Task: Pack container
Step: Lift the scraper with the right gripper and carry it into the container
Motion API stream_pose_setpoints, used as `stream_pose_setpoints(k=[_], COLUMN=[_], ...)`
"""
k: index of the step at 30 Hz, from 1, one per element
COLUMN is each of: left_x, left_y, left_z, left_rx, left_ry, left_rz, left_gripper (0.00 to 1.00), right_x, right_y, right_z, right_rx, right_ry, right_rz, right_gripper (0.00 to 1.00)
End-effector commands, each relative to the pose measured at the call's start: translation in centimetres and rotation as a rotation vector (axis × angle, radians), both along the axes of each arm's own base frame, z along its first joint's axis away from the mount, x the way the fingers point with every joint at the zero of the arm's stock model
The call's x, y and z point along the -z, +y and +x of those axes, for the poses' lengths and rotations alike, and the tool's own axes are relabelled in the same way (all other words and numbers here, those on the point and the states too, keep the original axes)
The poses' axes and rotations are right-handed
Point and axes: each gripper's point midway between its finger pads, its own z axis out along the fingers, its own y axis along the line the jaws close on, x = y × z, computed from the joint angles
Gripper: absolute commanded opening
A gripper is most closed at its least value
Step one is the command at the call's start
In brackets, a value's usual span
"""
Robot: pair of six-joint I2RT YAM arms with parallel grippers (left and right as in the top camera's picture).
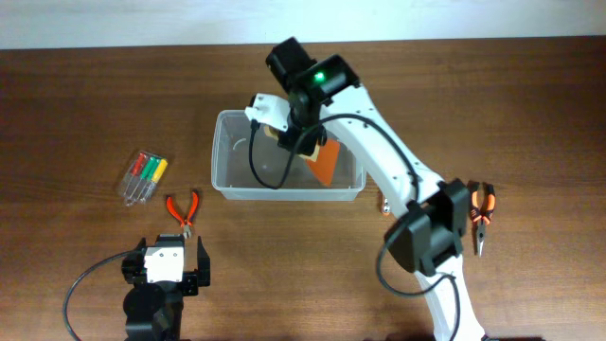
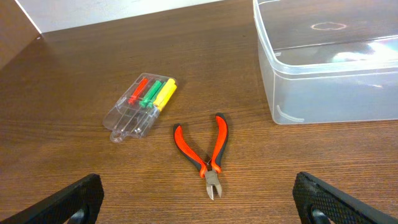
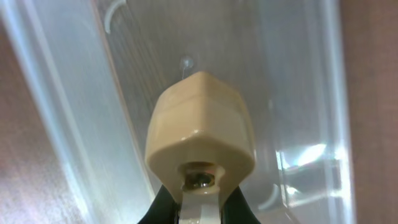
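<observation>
On your bench [image 1: 76, 114] you have a clear pack of red, green and yellow screwdrivers [image 2: 142, 104] lying flat. Red-handled cutters [image 2: 204, 152] lie just beside it, nose toward the near edge, and orange-and-black pliers [image 1: 483, 216] lie well apart at the right.

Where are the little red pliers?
In the overhead view, the red pliers lie on the left of the table, between the screwdriver pack and the container, just beyond the left gripper.

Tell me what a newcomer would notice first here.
The right gripper, shut on a beige-handled tool, hangs over the clear container mid-table. Left of the container lie red pliers and a screwdriver pack, with more pliers far right.
</observation>
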Motion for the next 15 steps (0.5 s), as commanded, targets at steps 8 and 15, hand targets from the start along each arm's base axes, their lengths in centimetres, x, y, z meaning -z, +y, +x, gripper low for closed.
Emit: stream_pose_setpoints(k=[8, 15], left_x=[0.1, 0.1], left_y=[0.0, 0.0], left_z=[0.0, 0.0], left_rx=[0.006, 0.005], left_ry=[0.0, 0.0], left_rz=[0.017, 0.017], left_gripper=[0.99, 0.99], right_x=[6.5, 9.8], right_y=[1.2, 1.1], right_z=[-0.6, -1.0], right_rx=[-0.029, -0.025], right_ry=[0.148, 0.207], right_rz=[-0.016, -0.046], right_gripper=[0.04, 0.04])
